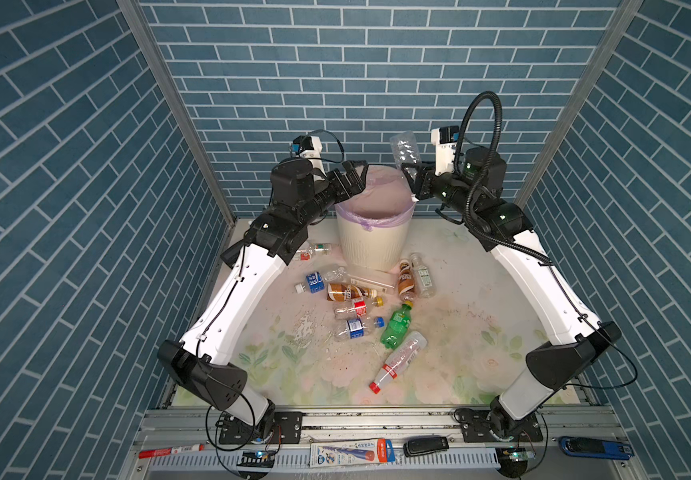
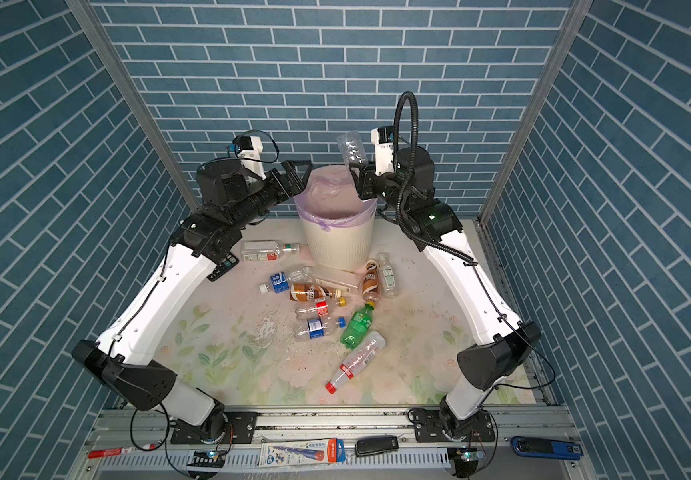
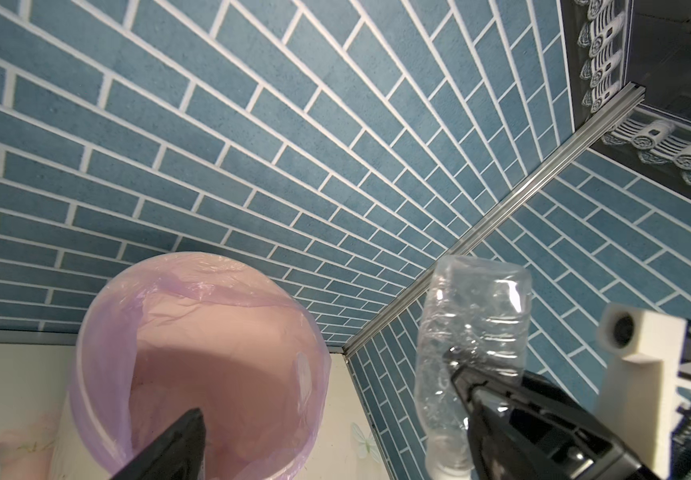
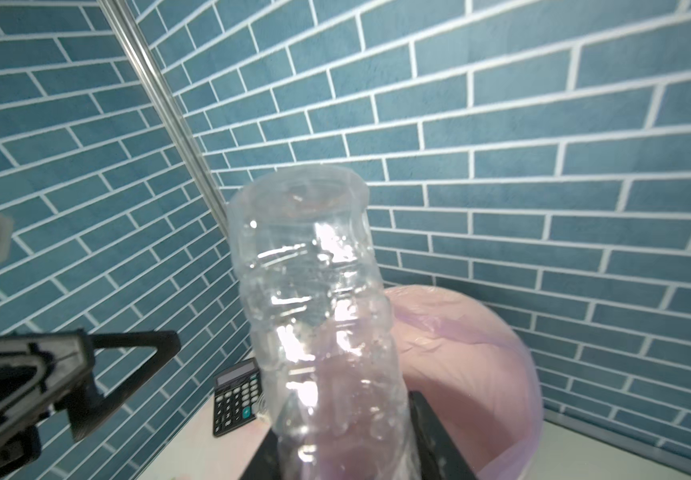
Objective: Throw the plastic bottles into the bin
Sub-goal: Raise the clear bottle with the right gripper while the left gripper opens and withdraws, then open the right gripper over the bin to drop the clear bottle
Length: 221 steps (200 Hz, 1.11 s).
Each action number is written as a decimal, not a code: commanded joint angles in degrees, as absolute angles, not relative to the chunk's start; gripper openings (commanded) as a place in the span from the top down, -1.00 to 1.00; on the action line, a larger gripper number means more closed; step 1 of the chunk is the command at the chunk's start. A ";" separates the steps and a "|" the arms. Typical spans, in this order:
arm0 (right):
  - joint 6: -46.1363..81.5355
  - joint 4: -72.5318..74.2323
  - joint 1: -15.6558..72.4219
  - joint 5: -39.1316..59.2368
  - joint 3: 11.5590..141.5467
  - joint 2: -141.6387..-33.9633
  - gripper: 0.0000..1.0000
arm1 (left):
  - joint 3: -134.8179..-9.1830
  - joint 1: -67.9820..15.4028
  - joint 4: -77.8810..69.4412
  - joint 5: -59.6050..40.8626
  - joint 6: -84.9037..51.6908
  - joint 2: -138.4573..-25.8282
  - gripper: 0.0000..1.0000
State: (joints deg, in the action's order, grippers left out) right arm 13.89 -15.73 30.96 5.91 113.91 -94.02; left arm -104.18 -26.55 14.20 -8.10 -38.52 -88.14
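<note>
Your right gripper (image 1: 413, 176) pinches a clear crumpled bottle (image 1: 405, 151) base-up just beside the bin (image 1: 371, 253), your left gripper (image 1: 354, 176) gapes empty over its rim, and about nine plastic bottles (image 1: 395, 324) lie on the table (image 1: 481, 291), so most of the job looks left.

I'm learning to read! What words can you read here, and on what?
"HB": on the blister pack at the front.
Brown bottles: labels too blurred to read.
Other bottles, calculator keys, red marker: too small to read.
Clear bottle in the right gripper: no label seen.
</note>
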 commanded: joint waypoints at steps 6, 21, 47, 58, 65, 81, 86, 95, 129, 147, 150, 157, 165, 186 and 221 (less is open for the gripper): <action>8.88 -7.57 30.76 -2.33 115.39 -89.61 0.32 | -101.51 -26.42 12.70 -6.42 -35.73 -86.21 -0.99; 9.20 -5.84 30.76 -3.55 115.83 -90.23 0.32 | -100.72 -26.23 12.57 -6.41 -35.51 -85.64 -0.99; 11.70 -9.96 30.76 -1.14 121.27 -96.95 0.28 | -99.69 -25.85 12.66 -6.64 -35.50 -85.38 -0.99; 13.71 -16.51 30.80 0.28 127.17 -102.71 0.23 | -99.25 -25.62 12.49 -6.85 -35.58 -85.35 -0.99; 14.86 -21.71 30.75 1.32 131.92 -106.88 0.15 | -99.06 -25.44 12.62 -7.07 -35.68 -85.44 -0.99; 16.52 -32.46 30.84 4.38 142.80 -115.26 -0.26 | -98.75 -24.95 13.00 -7.45 -35.68 -85.23 -0.99; 16.85 -34.21 30.81 4.73 144.91 -116.82 -0.42 | -98.66 -24.89 13.16 -7.54 -35.56 -85.20 -0.99; 17.22 -34.95 31.03 4.74 146.72 -117.85 -0.65 | -98.54 -24.63 13.44 -7.64 -35.42 -85.00 -0.99; 16.22 -29.13 31.37 6.16 142.71 -113.66 -0.98 | -98.00 -23.97 13.78 -8.22 -35.46 -85.24 -0.99; 15.85 -29.31 31.38 5.63 142.56 -112.62 -0.99 | -97.84 -23.91 13.79 -8.86 -35.59 -85.43 -0.99; 15.78 -29.33 31.38 5.55 142.42 -112.45 -0.98 | -97.83 -23.91 13.90 -8.92 -35.53 -85.44 -0.99; 15.66 -29.42 31.35 5.38 142.02 -112.04 -0.99 | -97.68 -23.93 14.04 -8.99 -35.51 -85.50 -0.99; 15.58 -29.49 31.47 5.36 141.48 -111.52 -0.99 | -97.48 -23.95 14.21 -9.11 -35.51 -85.53 -0.99; 15.53 -29.44 31.28 3.92 139.64 -110.20 -0.99 | -96.80 -23.91 14.40 -9.48 -35.68 -85.32 -0.99; 15.40 -28.60 31.42 3.13 136.32 -107.99 -0.98 | -96.14 -23.91 14.94 -9.62 -35.77 -84.71 -0.99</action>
